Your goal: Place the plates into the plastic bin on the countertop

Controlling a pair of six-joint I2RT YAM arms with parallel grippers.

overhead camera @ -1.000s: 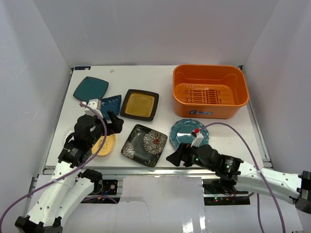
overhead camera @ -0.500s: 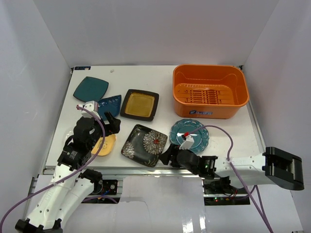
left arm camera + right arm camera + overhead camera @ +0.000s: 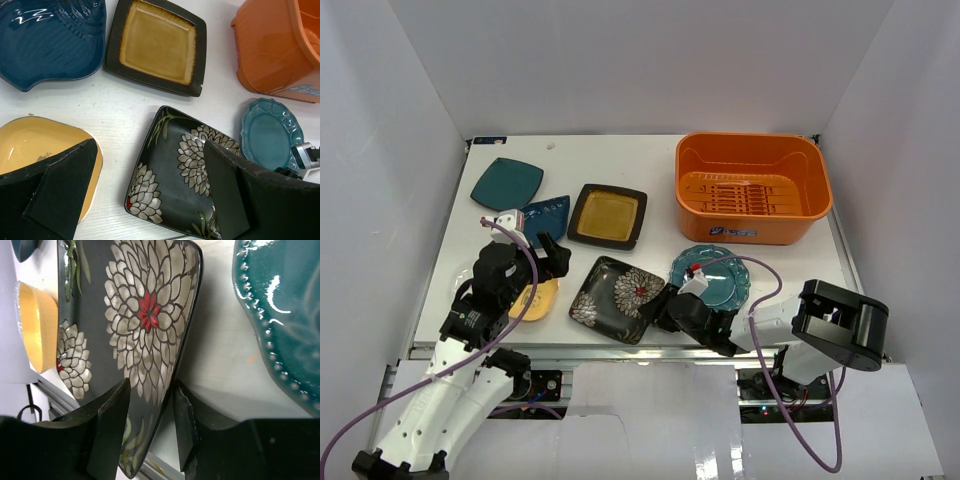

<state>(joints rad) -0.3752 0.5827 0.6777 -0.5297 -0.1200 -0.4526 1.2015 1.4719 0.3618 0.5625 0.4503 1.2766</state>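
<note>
Starting at the left, the dark teal plate (image 3: 506, 183) and the blue plate (image 3: 548, 212) lie flat on the white surface (image 3: 620, 160). The left tool (image 3: 150, 147) hangs above the yellow plate (image 3: 538, 297) with its fingers spread wide, pinching nothing. Whether a clear plate lies beside the yellow one I cannot tell; the arm covers that spot in the top view. Next come the amber plate (image 3: 608, 216) and the floral plate (image 3: 618, 285), which is the one being approached. The right tool (image 3: 151, 385) straddles its near right rim, one finger over the face and one outside the edge, slightly parted and not yet pinching. The plate looks glazed, so probably stiff, fairly heavy, slick and liable to chip. A deep hold on the raised rim seems wise, since it may swing or slip when lifted by one side. Its nearest corner is visible between the fingers (image 3: 112, 430), and whether either pad touches it is unclear. Just right lies the round teal plate (image 3: 710, 275), with the orange bin (image 3: 790, 228) behind it. Every plate I can see sits outside the bin.
</note>
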